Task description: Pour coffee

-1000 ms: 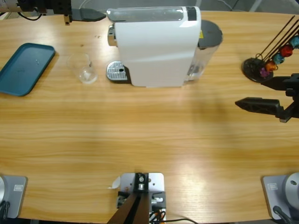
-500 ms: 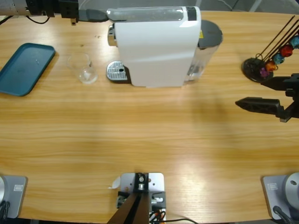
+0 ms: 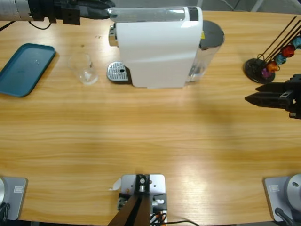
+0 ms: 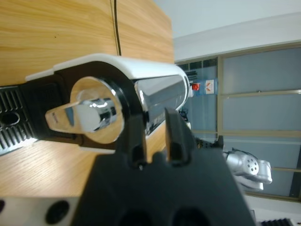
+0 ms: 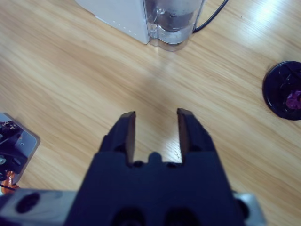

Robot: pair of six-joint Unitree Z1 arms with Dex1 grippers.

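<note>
White coffee machine (image 3: 157, 49): far side of the surface (image 3: 141, 136), clear cup (image 3: 83, 69) beside its drip tray. Left tool (image 3: 101, 10): jaws parted, at the machine's chrome lever (image 4: 91, 115). Right tool (image 3: 256, 99): jaws apart, holding nothing.

Silver-grey left arm (image 3: 14, 10) with black cable; both arms' jaws matte black.

No readable text from my seat — checked all three views. Coffee machine (image 3: 157, 47) has a yellow sticker at its 3 o'clock edge in the high view, lettering too small to make out. Left wrist view shows a small red-and-white sign (image 4: 202, 86) on the far wall, around 2 o'clock — can't read it. No brand marks or numbers legible anywhere.
</note>
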